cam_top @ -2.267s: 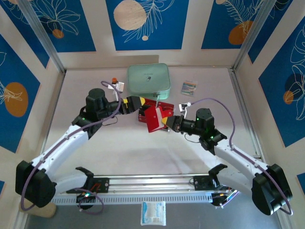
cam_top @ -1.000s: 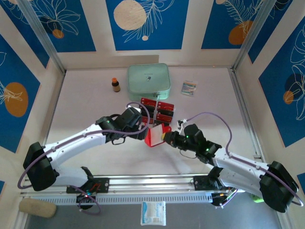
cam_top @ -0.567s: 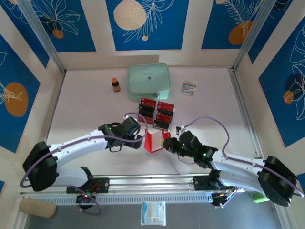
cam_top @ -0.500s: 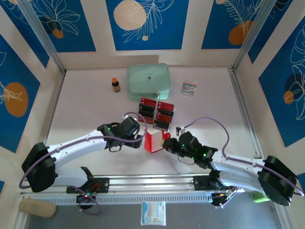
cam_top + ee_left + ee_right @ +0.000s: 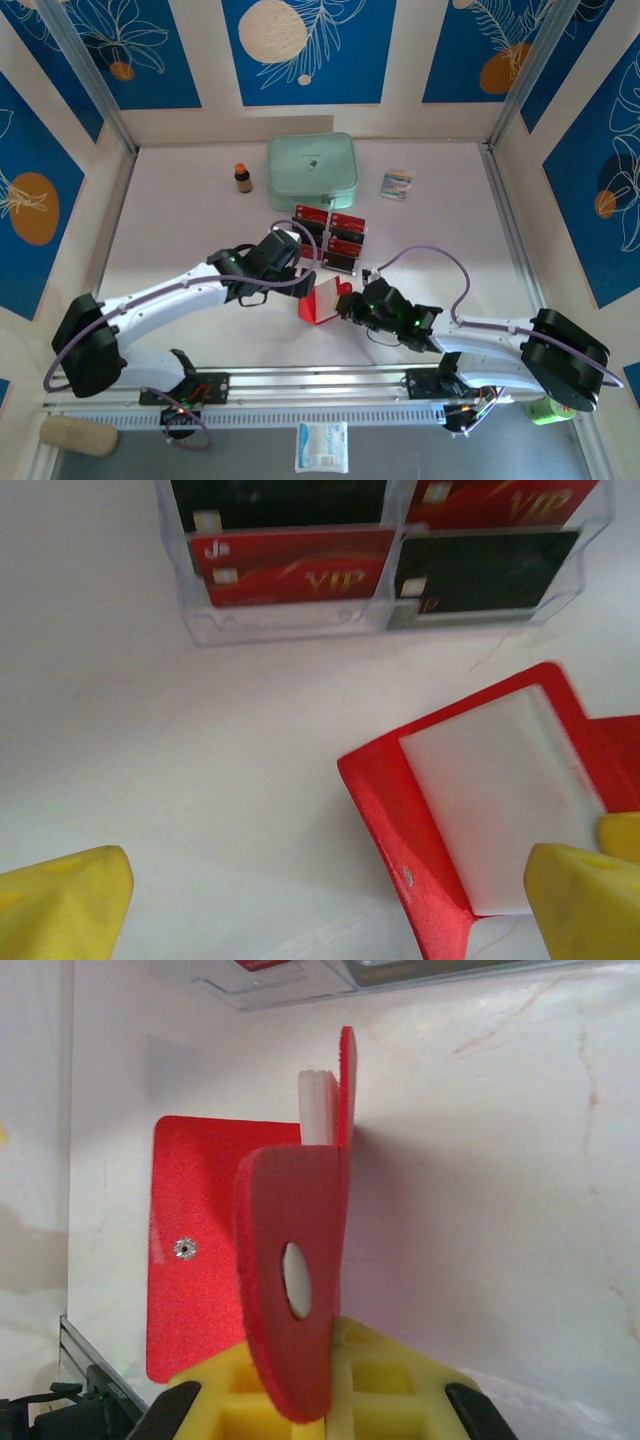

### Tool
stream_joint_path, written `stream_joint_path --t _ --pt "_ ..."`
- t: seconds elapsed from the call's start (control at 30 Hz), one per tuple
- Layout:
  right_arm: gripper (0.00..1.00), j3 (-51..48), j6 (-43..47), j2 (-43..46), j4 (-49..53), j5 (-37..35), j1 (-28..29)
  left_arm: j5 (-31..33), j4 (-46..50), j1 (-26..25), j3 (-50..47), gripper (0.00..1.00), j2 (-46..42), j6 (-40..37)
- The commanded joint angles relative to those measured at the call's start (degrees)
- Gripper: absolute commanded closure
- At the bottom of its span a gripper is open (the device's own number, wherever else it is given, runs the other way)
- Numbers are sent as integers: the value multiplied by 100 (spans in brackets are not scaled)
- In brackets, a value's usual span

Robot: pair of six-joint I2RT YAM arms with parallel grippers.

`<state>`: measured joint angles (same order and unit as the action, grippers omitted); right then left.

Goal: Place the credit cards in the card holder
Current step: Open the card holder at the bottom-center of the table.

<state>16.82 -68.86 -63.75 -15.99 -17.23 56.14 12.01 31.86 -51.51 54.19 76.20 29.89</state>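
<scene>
Roughly eight credit cards (image 5: pixel 330 236) lie grouped; right gripper (image 5: pixel 345 302) pinches the one card holder (image 5: pixel 318 304), left gripper (image 5: pixel 327 900) gapes empty.

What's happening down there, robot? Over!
Right fingers shut on red wallet, flap open. Left fingers open, empty, beside it. Cards in clear tray just behind. Nothing between.

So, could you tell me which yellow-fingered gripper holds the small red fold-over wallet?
The right gripper, shut on the red wallet; the left gripper stands wide open.
</scene>
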Motion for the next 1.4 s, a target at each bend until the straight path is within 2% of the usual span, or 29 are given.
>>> stream_joint_path --t 0.0,0.23,0.67,0.8,0.93,1.03,1.2,1.3,1.37 --pt "100 223 -123 -73 -238 -252 58 48 -29 -35 -274 0 35 -11" --pt "100 318 -332 -529 -439 -231 73 393 -35 -36 -660 0 351 -49" --pt "100 489 -663 -1333 -724 -222 292 809 341 -26 -583 0 879 -168" --pt "82 447 -697 -1507 -887 -67 274 872 330 -33 -599 0 964 -194" --pt "60 273 -732 -1138 -657 -65 249 899 366 -29 -515 0 1075 -273" --pt "53 139 -769 -542 -86 -112 173 867 292 -30 -574 0 1073 -299" --pt "53 128 -624 700 1230 -214 -11 868 277 -26 -560 0 1094 -377" --pt "60 222 -435 1096 1703 19 -240 882 269 -27 -533 0 1043 -431" --pt "66 322 -330 1063 1757 260 -368 897 268 -26 -509 0 1028 -464"
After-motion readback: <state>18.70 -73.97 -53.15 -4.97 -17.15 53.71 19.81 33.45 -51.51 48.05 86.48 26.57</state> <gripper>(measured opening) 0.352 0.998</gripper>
